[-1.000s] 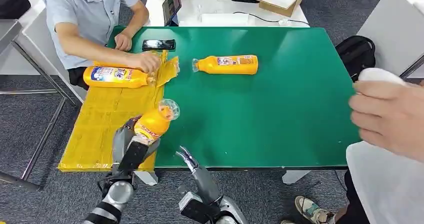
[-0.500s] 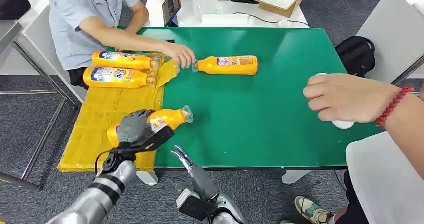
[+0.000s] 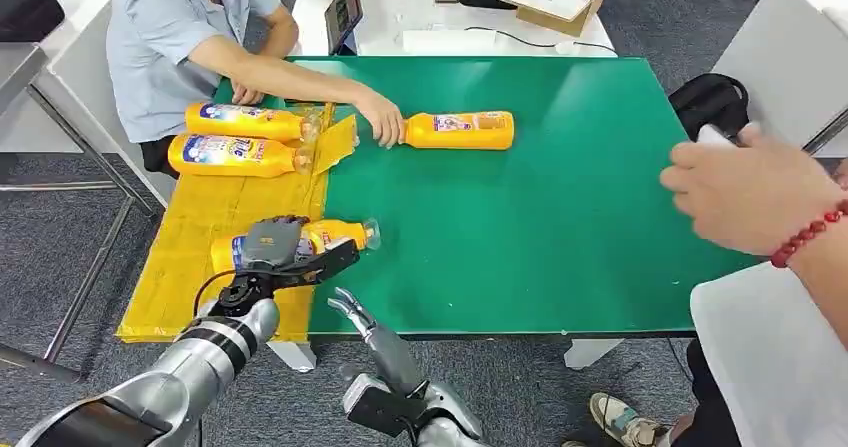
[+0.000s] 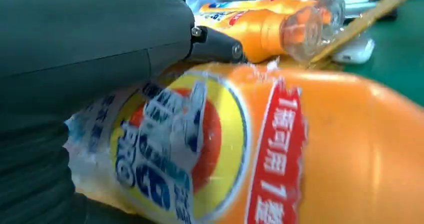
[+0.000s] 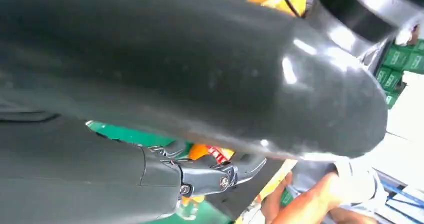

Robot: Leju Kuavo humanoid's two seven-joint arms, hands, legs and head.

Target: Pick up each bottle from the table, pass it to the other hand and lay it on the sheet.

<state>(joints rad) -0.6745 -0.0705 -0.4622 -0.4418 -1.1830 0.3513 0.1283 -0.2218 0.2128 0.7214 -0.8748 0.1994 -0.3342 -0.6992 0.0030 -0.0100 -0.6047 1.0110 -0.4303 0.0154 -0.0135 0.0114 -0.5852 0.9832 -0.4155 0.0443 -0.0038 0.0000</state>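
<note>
Covering green table (image 3: 560,217) left edge: yellow sheet (image 3: 215,227); left hand (image 3: 275,247) releasing bottle (image 3: 340,234); right hand (image 3: 350,307) empty, fingers apart.

Bright, even indoor light; both wrist views are blurred close up.

Glossy plastic bottle (image 3: 330,237); matt green table (image 3: 560,207).

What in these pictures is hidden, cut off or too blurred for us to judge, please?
- Head view: whether the bottle already rests on the yellow sheet; the left hand covers its middle.
- Left wrist view: the nearest bottle's label text is blurred.
- Right wrist view: the right hand is mostly hidden by the arm's own cover.
</note>
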